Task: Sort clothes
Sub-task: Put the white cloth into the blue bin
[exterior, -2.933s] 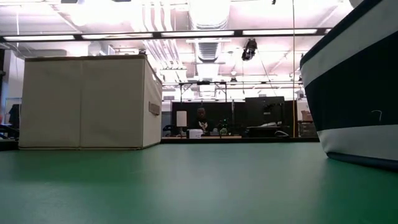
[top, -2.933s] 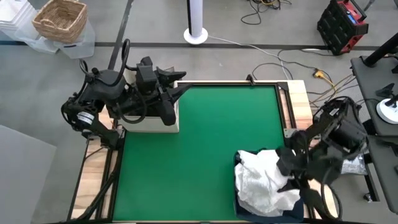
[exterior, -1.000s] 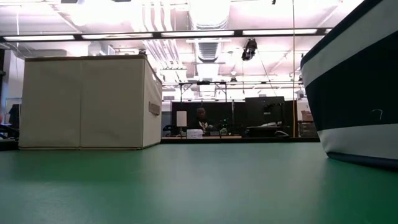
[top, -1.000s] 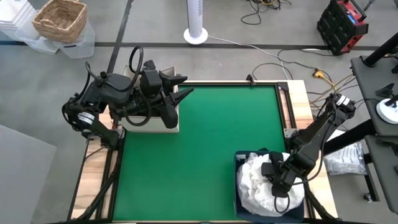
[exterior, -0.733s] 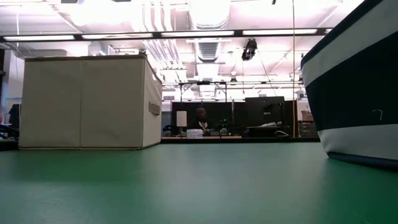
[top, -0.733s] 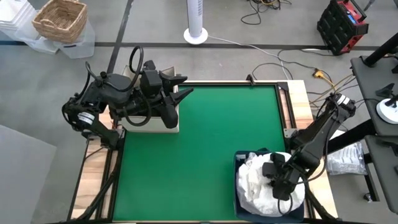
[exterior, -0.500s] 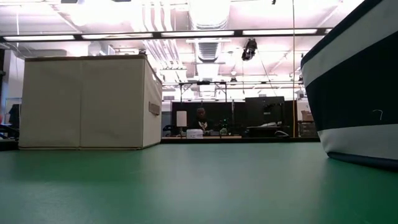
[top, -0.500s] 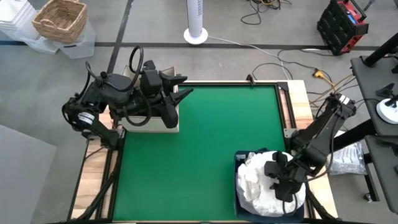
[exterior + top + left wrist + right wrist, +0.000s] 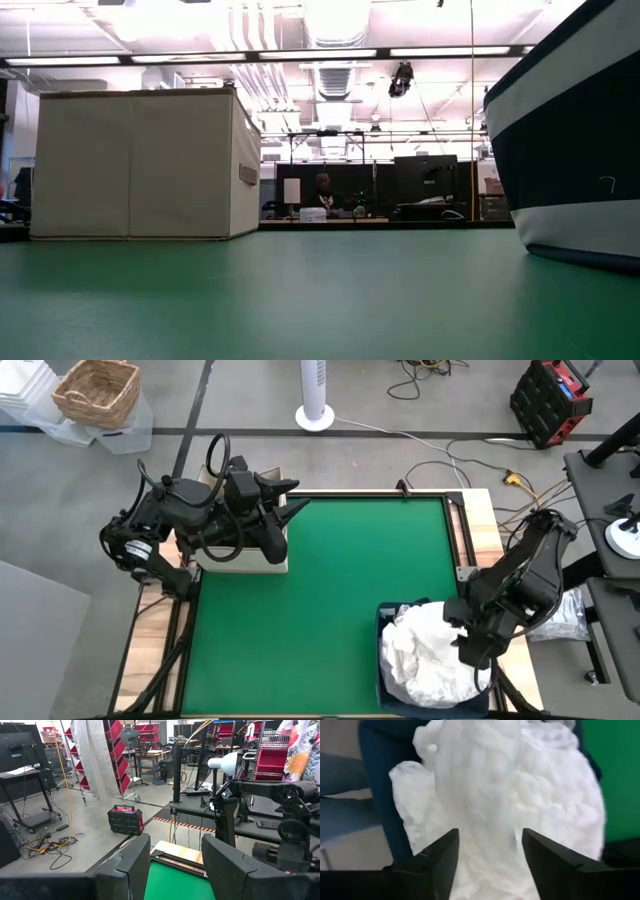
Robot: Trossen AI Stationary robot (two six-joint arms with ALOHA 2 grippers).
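Overhead, the right gripper point(image 9: 472, 650) hangs at the right edge of the navy blue bin point(image 9: 384, 622), which sits at the near right corner of the green table point(image 9: 330, 580). Its own camera shows both dark fingers point(image 9: 437, 862) spread apart with nothing between them, poised just above the white clothes point(image 9: 505, 805). That heap of crumpled white garments point(image 9: 425, 655) fills the bin and rises above its rim; a strip of the dark blue wall point(image 9: 380, 795) shows beside the fabric. No dark garment can be made out in the bin from any camera.

Across the table, the left gripper point(image 9: 285, 500) waits above the beige fabric box point(image 9: 250, 560) at the far left corner, its arm folded over the box top. Seen from its wrist, the two fingers point(image 9: 135, 865) stand parted and empty, pointing out over the green mat point(image 9: 175, 885) toward the room beyond.

From table height, the box point(image 9: 140, 165) stands upright on the left with a small label on its side, and the bin point(image 9: 565, 150) fills the right edge, dark with pale bands; neither arm appears there. Well apart from both, the middle of the mat point(image 9: 300, 300) lies between them. A person point(image 9: 323, 190) sits at a desk in the room far behind.
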